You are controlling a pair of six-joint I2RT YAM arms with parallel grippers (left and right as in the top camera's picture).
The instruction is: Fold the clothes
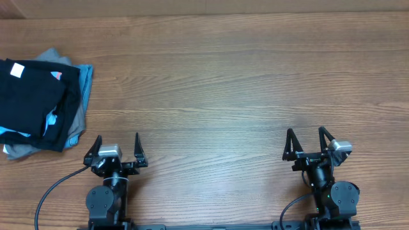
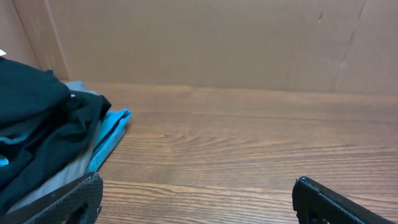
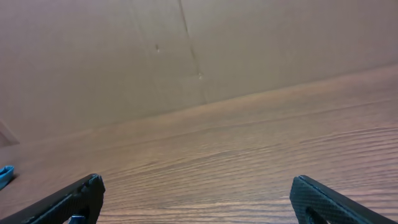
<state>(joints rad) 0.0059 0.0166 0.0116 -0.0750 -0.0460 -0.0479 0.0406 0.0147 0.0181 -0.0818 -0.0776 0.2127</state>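
Note:
A black garment (image 1: pixel 29 96) with a small white tag lies on top of a pile at the table's far left. It also shows at the left of the left wrist view (image 2: pixel 34 118). My left gripper (image 1: pixel 116 148) is open and empty near the front edge, to the right of the pile and apart from it. In its own view (image 2: pixel 198 196) only bare wood lies between the fingers. My right gripper (image 1: pixel 308 142) is open and empty at the front right, with bare wood between its fingers in its own view (image 3: pixel 198 199).
Under the black garment lie a light blue garment (image 1: pixel 85 80) and a grey one (image 1: pixel 19 150); the blue edge (image 2: pixel 112 130) shows in the left wrist view. A cardboard-coloured wall (image 2: pixel 217 37) stands at the table's far side.

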